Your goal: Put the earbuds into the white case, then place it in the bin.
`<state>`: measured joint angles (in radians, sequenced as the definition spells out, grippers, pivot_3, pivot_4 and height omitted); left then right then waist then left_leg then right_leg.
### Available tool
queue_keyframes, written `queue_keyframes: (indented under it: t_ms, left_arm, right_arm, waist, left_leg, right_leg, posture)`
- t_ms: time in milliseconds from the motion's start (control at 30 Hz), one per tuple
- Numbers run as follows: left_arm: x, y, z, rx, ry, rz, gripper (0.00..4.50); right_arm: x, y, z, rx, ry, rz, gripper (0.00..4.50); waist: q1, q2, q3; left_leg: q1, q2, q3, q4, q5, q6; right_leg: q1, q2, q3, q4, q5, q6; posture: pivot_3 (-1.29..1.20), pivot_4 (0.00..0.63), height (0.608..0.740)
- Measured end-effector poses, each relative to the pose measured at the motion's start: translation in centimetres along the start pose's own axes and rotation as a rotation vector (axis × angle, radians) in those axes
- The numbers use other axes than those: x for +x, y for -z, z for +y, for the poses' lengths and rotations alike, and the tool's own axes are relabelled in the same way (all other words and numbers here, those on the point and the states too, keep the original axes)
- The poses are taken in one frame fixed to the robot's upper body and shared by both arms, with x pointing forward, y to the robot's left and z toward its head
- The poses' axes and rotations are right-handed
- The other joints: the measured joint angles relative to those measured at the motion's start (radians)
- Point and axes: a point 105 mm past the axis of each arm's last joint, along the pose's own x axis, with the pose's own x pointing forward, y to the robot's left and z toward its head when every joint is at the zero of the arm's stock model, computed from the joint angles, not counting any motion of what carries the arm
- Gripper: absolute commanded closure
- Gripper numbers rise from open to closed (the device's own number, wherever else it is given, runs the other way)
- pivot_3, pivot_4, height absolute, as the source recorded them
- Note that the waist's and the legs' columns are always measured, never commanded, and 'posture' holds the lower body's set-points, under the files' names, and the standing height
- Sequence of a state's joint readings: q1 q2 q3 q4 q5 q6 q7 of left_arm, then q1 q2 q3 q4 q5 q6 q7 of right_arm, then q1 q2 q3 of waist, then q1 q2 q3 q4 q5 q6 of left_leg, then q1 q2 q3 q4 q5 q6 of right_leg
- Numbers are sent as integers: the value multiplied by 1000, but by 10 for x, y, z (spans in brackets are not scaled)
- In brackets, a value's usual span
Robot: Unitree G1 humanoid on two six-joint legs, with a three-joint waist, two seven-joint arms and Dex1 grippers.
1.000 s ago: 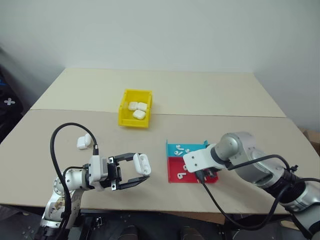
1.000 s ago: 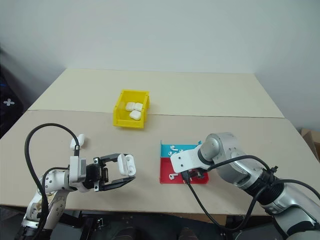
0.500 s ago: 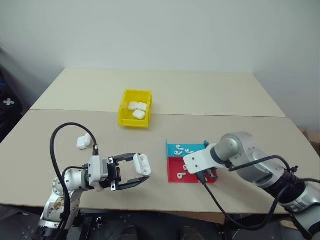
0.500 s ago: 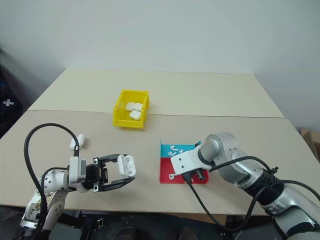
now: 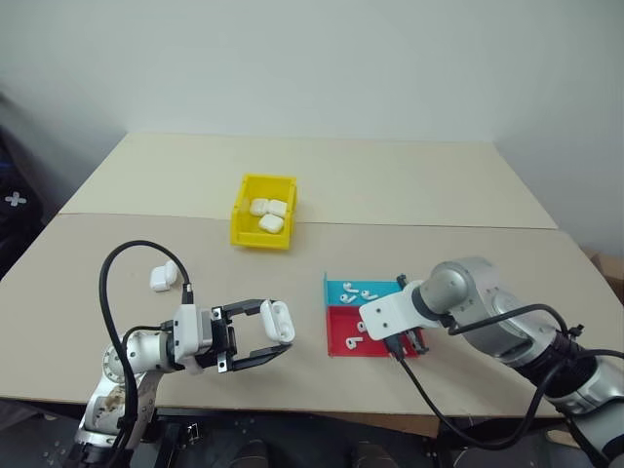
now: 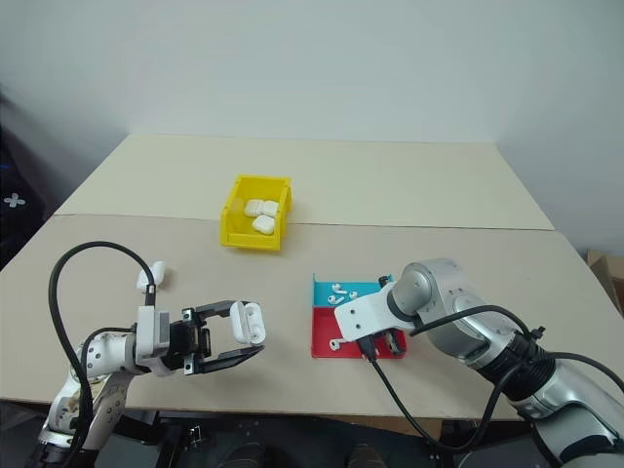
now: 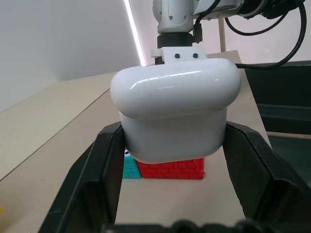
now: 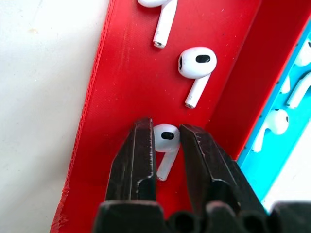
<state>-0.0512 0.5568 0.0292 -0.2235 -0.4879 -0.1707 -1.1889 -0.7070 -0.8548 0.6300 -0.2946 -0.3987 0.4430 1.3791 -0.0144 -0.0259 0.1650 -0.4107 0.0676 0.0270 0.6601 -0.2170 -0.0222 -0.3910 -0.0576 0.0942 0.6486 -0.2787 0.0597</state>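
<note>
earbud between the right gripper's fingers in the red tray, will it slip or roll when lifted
The earbud looks glossy and rounded, so it may well slip or twist between the right gripper fingers, which pinch only its bulb. It seems tiny and rigid, so probably very light. If dropped into the red tray, its stem would likely stop it rolling far.

The left gripper (image 6: pixel 246 336) holds a white case (image 6: pixel 249 322) above the table (image 6: pixel 390 185); the right gripper (image 6: pixel 384 340) reaches into the red tray (image 6: pixel 325 336); the yellow bin (image 6: pixel 255 223) holds three cases.
</note>
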Motion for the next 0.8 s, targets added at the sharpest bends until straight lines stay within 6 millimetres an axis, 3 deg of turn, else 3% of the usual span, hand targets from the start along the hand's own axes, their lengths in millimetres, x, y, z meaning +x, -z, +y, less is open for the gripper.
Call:
queue_keyframes:
  t_ms: [367,600,800]
  left_arm:
    - [0,0,-1,0,2,3,1734]
    - [2,-6,1,9,15,2,1734]
    - [-8,2,0,-5,44,54,1734]
  right_arm:
    - [-2,0,2,11,-1,-8,3924]
    - [-36,-5,-6,77,81,-54,3924]
    - [-60,-26,-9,65,138,-132,3924]
  waist:
    - [0,0,0]
    - [0,0,0]
    - [-3,0,0]
  left_leg:
    - [0,0,0,0,0,0]
    - [-1,0,0,-1,0,0]
    - [-1,0,0,-1,0,0]
  right_leg:
    - [0,0,0,0,0,0]
    - [-1,0,0,0,0,0]
    - [-1,0,0,0,0,0]
  posture:
    - [0,150,740]
    - [0,150,740]
    - [0,150,740]
